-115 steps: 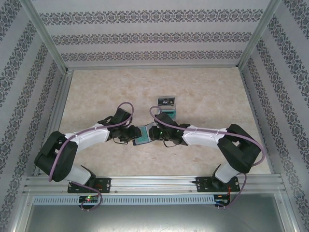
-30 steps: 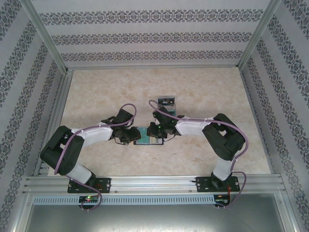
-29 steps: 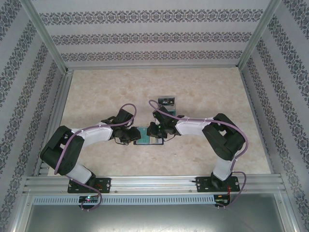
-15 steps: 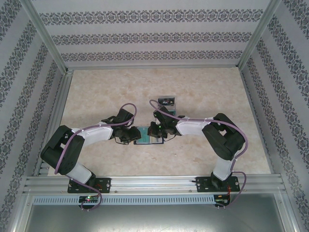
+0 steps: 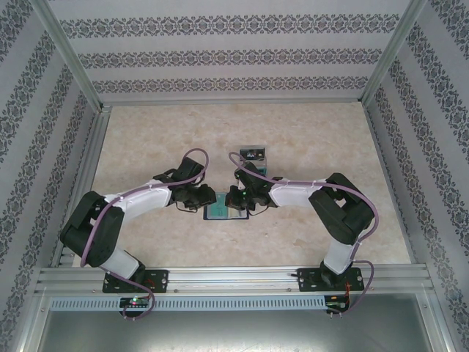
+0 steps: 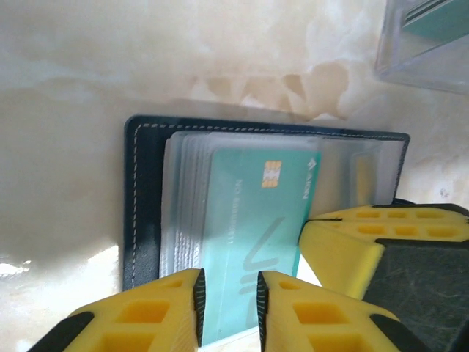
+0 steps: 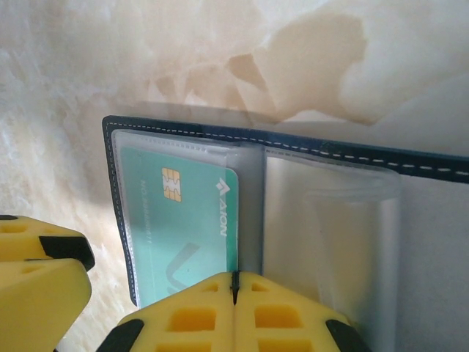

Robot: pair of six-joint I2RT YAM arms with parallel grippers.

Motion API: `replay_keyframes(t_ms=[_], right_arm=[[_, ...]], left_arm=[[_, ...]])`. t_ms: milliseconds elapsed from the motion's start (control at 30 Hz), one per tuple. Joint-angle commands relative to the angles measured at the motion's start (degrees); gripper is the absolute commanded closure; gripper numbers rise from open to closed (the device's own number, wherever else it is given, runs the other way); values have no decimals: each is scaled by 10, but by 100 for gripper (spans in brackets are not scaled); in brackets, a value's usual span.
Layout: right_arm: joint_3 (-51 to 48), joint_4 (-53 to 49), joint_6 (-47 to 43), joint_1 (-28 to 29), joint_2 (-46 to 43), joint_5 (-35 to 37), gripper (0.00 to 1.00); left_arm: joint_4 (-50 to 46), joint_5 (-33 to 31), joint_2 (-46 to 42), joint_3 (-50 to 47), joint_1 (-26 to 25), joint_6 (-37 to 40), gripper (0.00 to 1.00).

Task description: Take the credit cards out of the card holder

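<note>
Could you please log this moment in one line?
wallet open | teal card in sleeve | left pincer open at card end | right pincer shut at fold

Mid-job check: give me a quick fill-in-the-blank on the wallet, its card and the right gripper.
The card holder is ___, not closed, on the table. The credit card showing inside it is ___ in colour. The right gripper is ___, fingers touching.
Missing words: open, teal, shut.
</note>
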Motion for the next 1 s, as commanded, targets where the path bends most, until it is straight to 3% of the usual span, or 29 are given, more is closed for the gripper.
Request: replay_keyframes(t_ms=[0, 333, 967], right_arm=[[-10, -18, -5, -6, -12, 2, 91], [-14, -13, -5, -6, -11, -1, 84], [-70, 136, 43, -28, 6, -87, 84]], left_arm=[[7, 12, 19, 14, 4, 4, 74], [42, 28, 45, -7, 4, -8, 80], [19, 12, 59, -26, 2, -15, 83]])
